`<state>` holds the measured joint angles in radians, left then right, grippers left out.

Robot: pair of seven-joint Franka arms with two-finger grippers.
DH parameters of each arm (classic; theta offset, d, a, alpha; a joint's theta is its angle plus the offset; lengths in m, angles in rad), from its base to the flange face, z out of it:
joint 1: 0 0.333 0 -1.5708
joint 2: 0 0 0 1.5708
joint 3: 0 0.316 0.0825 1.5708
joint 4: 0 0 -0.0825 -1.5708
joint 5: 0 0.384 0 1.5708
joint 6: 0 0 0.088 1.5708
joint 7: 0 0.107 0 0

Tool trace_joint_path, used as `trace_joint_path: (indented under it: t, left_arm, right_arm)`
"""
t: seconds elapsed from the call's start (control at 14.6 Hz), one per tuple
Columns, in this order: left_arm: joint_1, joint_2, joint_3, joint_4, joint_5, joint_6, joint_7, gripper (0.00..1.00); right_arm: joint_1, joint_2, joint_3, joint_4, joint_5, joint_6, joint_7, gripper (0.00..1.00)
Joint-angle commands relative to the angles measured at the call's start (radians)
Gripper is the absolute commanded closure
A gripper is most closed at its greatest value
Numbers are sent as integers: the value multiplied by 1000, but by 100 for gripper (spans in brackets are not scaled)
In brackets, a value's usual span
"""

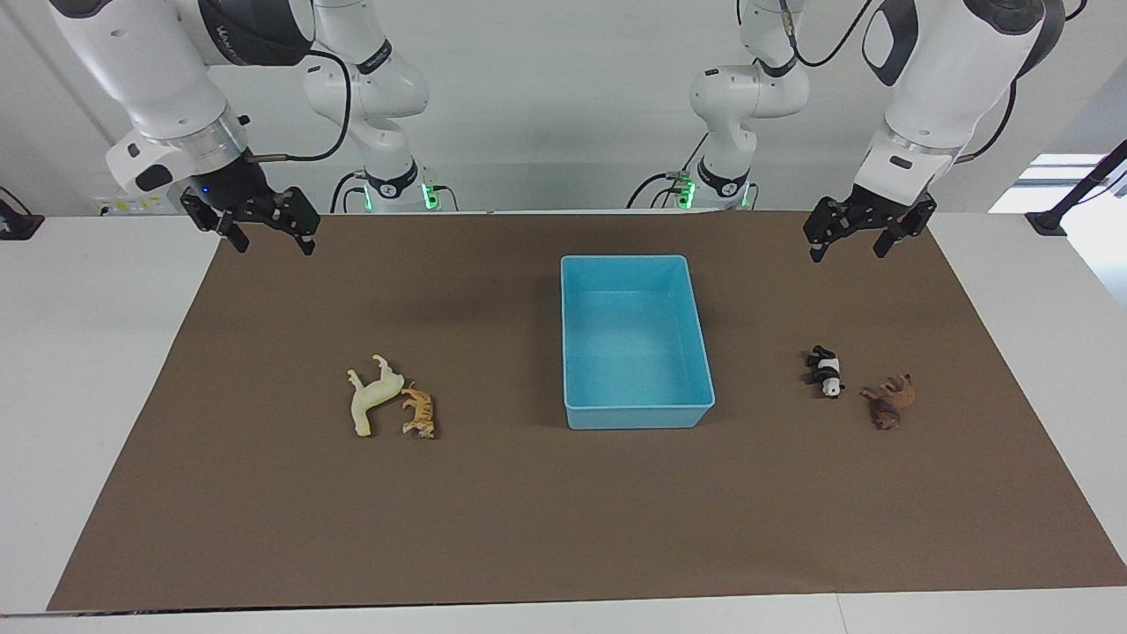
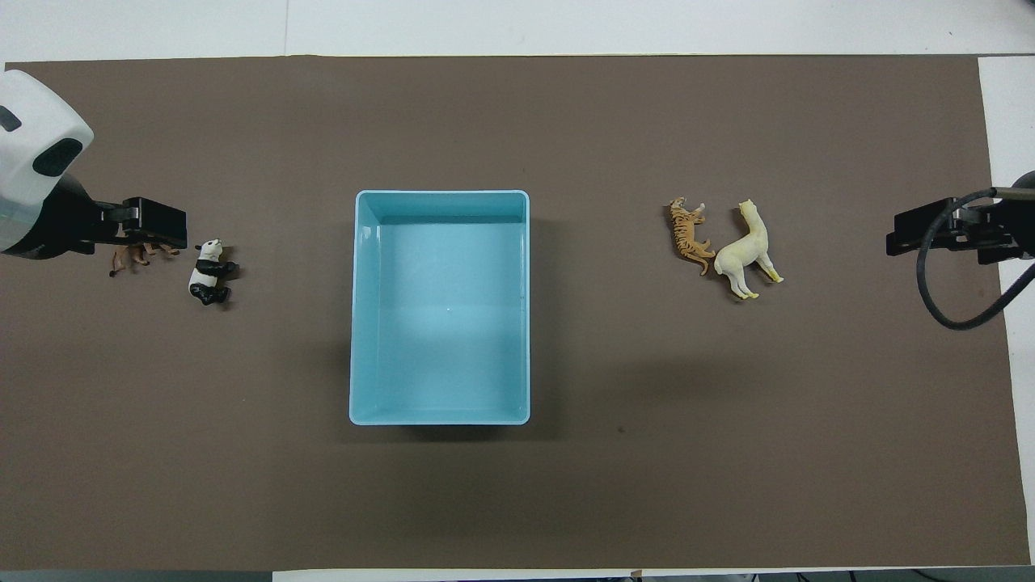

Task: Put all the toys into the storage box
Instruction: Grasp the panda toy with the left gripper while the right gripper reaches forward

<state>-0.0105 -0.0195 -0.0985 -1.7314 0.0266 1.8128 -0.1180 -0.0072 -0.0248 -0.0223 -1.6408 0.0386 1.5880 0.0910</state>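
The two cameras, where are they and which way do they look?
Facing view: high across the table, facing the robots; both arms show in part, left gripper and right gripper open.
Overhead view: high above the robots' end, looking steeply down; only grippers show.
Both share the light blue plastic storage box and four toy animals.
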Motion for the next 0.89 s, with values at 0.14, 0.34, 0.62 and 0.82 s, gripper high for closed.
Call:
trace_joint_path:
  t: [0.14,0.34,0.62,0.82]
  left_arm:
    - [89,13,3,-165,-1,247,170,0]
    - [113,90,3,-197,-1,362,230,0]
    - [113,186,3,-249,-1,491,360,0]
    - [113,220,3,-257,1,511,412,0]
  right_arm:
    - [-27,-10,15,-8,14,-22,-20,0]
    - [-1,-12,21,-31,14,74,30,0]
    - [12,52,22,-85,14,213,240,0]
    - [32,149,21,-93,12,309,123,0]
